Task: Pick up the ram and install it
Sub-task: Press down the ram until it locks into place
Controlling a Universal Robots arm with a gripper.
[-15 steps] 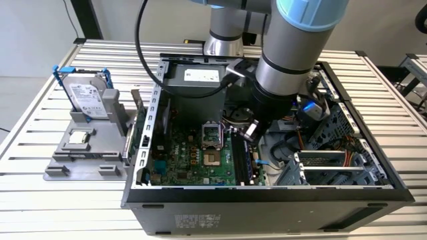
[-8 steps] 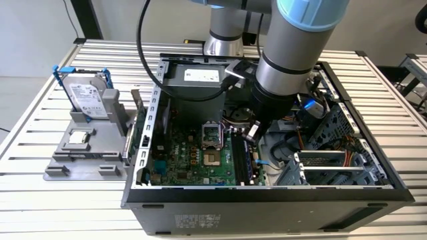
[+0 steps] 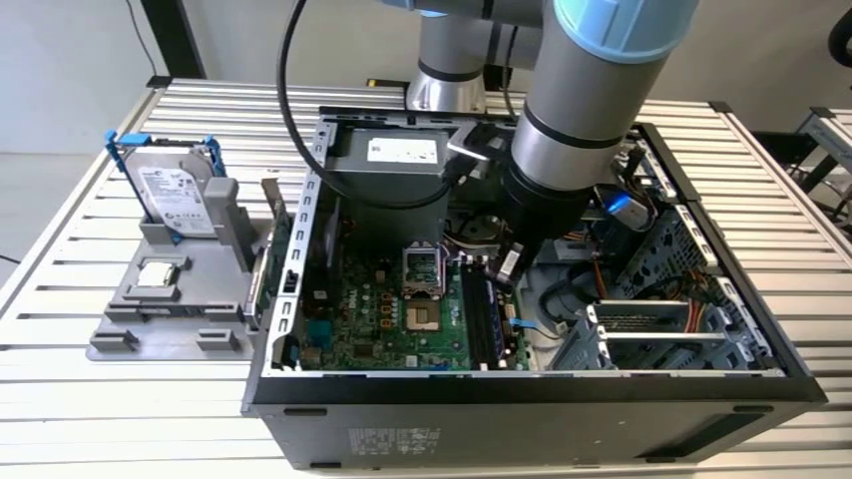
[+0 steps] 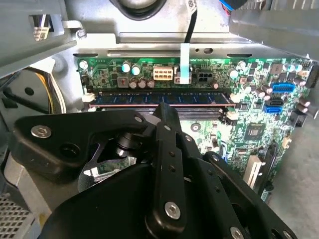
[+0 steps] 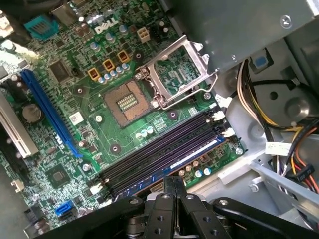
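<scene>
The fingers are drawn together with nothing visible between them, their tips poised over the memory slots near the board's edge. In both wrist views the gripper sits right above the ram, which lies lengthwise in one of the slots, standing higher than the empty black slots beside it; whether the tips actually touch its top edge cannot be told. In the second wrist view the ram shows as a long strip of dark chips between the white end clips, with the gripper over its middle. In the exterior view the arm reaches down into the open case, and the gripper is low over the slots at the exterior view's right side of the green board. The socket stands bare, its metal frame flipped up. Outside the case, on the exterior view's left, a grey holder on the slatted table carries the drive upright in its blue frame and the processor lying flat.
</scene>
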